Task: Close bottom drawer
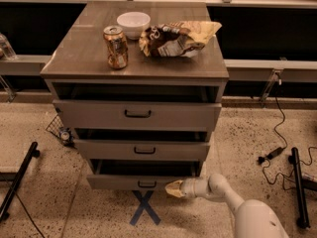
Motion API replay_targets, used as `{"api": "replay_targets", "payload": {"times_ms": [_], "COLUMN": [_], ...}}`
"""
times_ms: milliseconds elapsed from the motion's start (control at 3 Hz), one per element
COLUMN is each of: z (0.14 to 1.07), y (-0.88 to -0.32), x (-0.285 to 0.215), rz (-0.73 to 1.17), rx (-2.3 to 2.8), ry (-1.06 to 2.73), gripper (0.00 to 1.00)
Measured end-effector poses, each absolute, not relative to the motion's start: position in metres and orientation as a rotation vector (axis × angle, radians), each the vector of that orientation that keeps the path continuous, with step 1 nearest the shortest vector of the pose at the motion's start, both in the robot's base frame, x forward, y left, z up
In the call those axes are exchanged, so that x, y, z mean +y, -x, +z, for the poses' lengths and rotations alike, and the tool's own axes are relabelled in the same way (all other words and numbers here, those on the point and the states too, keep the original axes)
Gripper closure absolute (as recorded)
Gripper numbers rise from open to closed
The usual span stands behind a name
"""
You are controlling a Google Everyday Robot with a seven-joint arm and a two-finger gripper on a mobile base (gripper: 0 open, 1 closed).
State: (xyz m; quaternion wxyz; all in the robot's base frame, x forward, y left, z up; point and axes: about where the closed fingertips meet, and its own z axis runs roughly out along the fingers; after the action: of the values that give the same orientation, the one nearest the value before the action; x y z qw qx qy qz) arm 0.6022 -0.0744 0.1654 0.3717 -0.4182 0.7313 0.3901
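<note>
The bottom drawer is the lowest of three grey drawers and stands pulled out a little, with a small dark handle on its front. My gripper reaches in from the lower right on a white arm and sits against the right part of the drawer's front, just right of the handle. The middle drawer and top drawer also stand slightly open.
On the cabinet top stand a soda can, a white bowl and a snack bag. A blue tape X marks the floor in front. Black stand legs lie left, cables and another stand right.
</note>
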Motion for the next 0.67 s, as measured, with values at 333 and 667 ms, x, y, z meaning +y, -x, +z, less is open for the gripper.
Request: {"api": "replay_targets", "payload": {"times_ms": [333, 667], "z": [0.165, 0.165], "y": [-0.617, -0.632], "x": [-0.072, -0.069], "rz": [0.969, 0.955], "rx": [1.874, 1.872], "ry": [1.06, 1.057], "gripper": [1.0, 1.0]}}
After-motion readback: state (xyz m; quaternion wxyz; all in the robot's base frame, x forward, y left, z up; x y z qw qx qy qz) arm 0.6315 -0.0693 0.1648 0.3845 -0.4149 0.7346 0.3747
